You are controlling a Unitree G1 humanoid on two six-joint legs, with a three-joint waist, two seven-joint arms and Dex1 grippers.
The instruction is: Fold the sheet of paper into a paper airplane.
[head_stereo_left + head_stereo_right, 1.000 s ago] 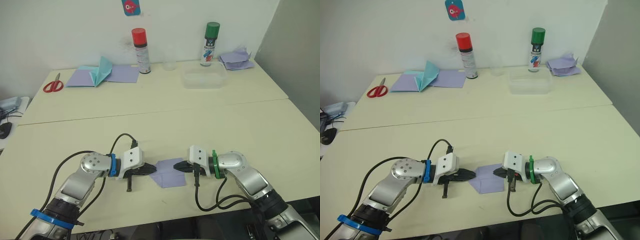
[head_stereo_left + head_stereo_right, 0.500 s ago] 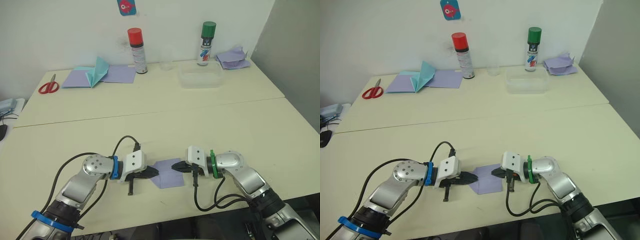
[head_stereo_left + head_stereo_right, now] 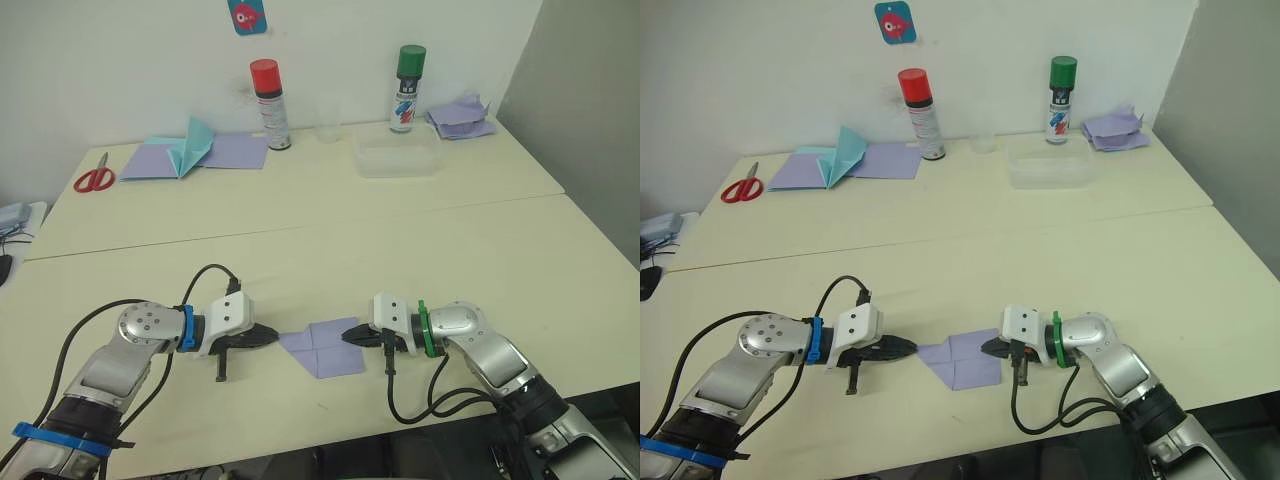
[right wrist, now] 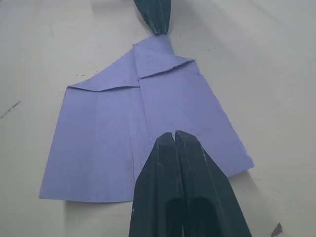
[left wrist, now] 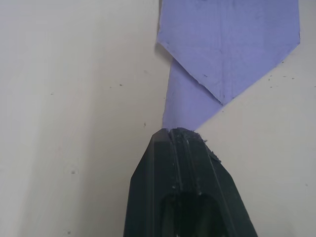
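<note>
The sheet of paper (image 3: 325, 350) lies flat near the table's front edge, pale lavender and creased, with a narrow corner drawn out to the left. My left gripper (image 3: 272, 336) is shut on the tip of that corner, and the left wrist view shows the paper strip (image 5: 185, 106) running into the closed fingertips (image 5: 177, 131). My right gripper (image 3: 347, 337) is shut and rests on the sheet's right part (image 4: 98, 138), tips (image 4: 175, 134) down on the paper. The left gripper's tip (image 4: 157, 30) meets the far corner in the right wrist view.
Along the back stand a red-capped spray can (image 3: 266, 100), a clear cup (image 3: 327, 120), a green-capped can (image 3: 405, 85) and a clear container (image 3: 395, 160). Red scissors (image 3: 90, 178), a teal paper shape (image 3: 195, 145) on flat lavender sheets, and a lavender heap (image 3: 458, 115) lie there too.
My left gripper has drawn back to the left, pulling a corner of the sheet out into a point. The right gripper has stayed on the paper. The camera has shifted slightly.
</note>
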